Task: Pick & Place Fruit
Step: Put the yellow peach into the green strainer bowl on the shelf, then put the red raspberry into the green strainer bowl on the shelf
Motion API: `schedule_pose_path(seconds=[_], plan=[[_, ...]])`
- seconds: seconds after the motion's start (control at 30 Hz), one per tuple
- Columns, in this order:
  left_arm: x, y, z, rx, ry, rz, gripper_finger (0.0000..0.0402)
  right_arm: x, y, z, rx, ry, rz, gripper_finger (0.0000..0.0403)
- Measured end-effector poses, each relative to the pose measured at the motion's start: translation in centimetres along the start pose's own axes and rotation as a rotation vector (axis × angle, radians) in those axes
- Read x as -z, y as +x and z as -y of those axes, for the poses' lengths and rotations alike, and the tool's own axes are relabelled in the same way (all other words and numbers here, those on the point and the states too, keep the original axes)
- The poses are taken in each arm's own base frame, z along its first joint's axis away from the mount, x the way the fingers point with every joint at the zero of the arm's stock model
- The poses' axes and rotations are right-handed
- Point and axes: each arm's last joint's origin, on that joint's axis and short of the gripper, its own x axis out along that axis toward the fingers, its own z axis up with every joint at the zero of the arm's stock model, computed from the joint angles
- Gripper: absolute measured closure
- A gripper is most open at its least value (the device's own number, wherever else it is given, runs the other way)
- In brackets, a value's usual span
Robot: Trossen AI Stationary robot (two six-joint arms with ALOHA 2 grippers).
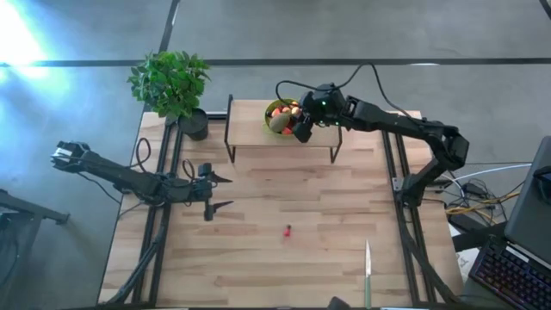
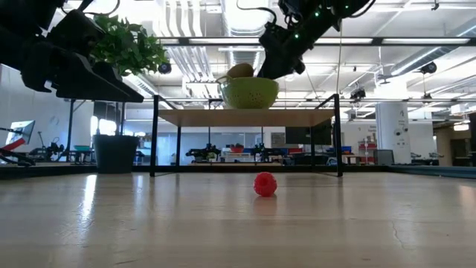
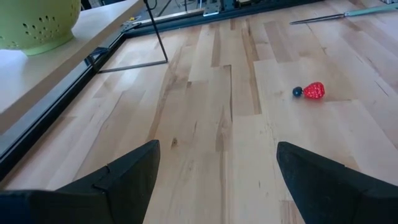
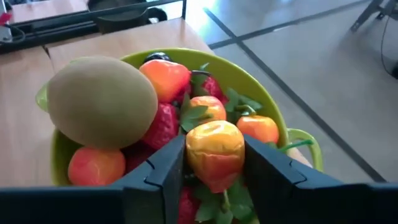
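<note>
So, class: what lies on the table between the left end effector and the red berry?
Only bare wood. The high view shows the left end effector and the red berry with nothing between them.

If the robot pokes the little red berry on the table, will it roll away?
Probably yes. The red berry looks round and rests freely on the smooth wooden table, so a nudge would likely send it rolling. Its bumpy skin may make it wobble and stop soon. It seems small and light, so even a gentle push should move it.
</note>
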Motion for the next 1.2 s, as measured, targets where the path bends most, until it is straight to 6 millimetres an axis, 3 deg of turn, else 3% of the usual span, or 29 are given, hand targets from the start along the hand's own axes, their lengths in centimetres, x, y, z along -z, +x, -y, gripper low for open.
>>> schedule_pose_path(seconds=[0.33,0.57,0.83,1.2], plan=[[0.0,0.0,0.0,0.000,0.000,-0.001,0.0073,0.0,0.0,0.1,0.003,-0.001,-0.001,0.0206],[0.0,0.0,0.0,0.000,0.001,-0.002,0.0073,-1.2,-3.1,-1.5,-0.074,-0.078,0.031,0.0197],[0.0,0.0,0.0,0.000,0.001,-0.002,0.0073,-0.3,-7.0,-7.8,-0.227,-0.252,-0.004,0.0221],[0.0,0.0,0.0,0.000,0.000,0.000,0.0073,5.0,-9.2,-18.7,-0.462,-0.474,-0.083,0.0213]])
